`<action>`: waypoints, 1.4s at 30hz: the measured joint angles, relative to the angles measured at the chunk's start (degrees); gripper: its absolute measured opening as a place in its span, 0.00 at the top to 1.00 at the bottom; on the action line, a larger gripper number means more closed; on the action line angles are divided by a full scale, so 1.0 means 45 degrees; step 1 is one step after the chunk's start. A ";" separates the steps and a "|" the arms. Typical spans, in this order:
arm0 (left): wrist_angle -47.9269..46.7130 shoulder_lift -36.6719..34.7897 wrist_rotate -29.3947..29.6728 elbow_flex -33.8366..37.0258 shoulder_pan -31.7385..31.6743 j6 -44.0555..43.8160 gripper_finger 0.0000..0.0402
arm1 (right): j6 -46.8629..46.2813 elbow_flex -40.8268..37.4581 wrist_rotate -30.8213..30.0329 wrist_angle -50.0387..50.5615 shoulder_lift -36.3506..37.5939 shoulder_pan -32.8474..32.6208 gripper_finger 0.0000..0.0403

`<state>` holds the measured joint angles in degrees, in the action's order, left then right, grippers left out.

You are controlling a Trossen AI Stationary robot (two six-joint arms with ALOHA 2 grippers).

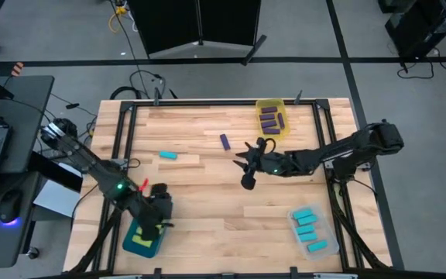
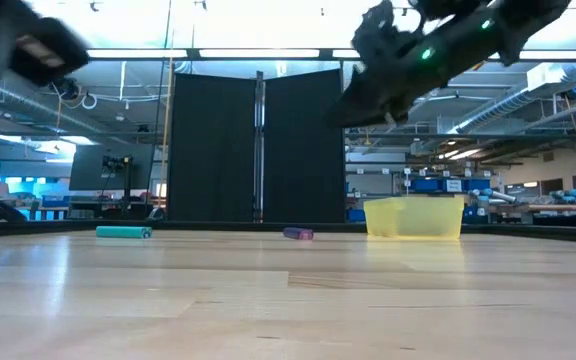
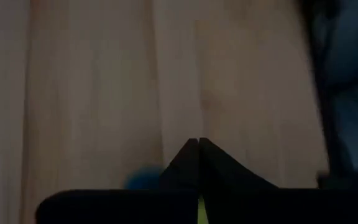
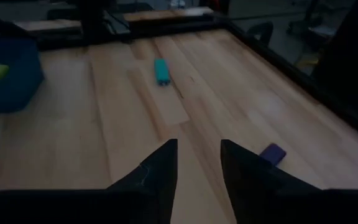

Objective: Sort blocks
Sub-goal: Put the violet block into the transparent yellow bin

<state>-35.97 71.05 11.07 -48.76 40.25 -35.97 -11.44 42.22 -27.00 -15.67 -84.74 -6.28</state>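
Near edge, left corner: the left gripper [image 1: 155,225] hung over the teal bin [image 1: 142,239], fingers [image 3: 197,158] clenched together with nothing between them; a lime block [image 1: 140,242] lay in that bin.
Near edge, right corner: five cyan blocks [image 1: 310,229] lay in the clear bin [image 1: 325,242].
Mid table: the right gripper [image 1: 248,157] hovered above the wood, jaws parted and empty, fingers [image 4: 160,168] apart.
Loose blocks: one cyan block [image 1: 168,155] lay left of centre, one purple block [image 1: 225,141] just beyond the right gripper, both flat on the table [image 1: 207,209].
Far edge: the yellow bin [image 1: 272,106] held several purple blocks [image 1: 270,120].
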 joint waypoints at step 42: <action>1.4778 -0.0245 -0.3726 0.4845 -0.6616 0.7947 0.98 | -0.4429 0.6708 0.1960 0.5768 -0.7636 0.4540 0.42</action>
<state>30.54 69.95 -5.69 -26.96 10.48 -0.21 -31.37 72.40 -18.18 10.29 -119.10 14.14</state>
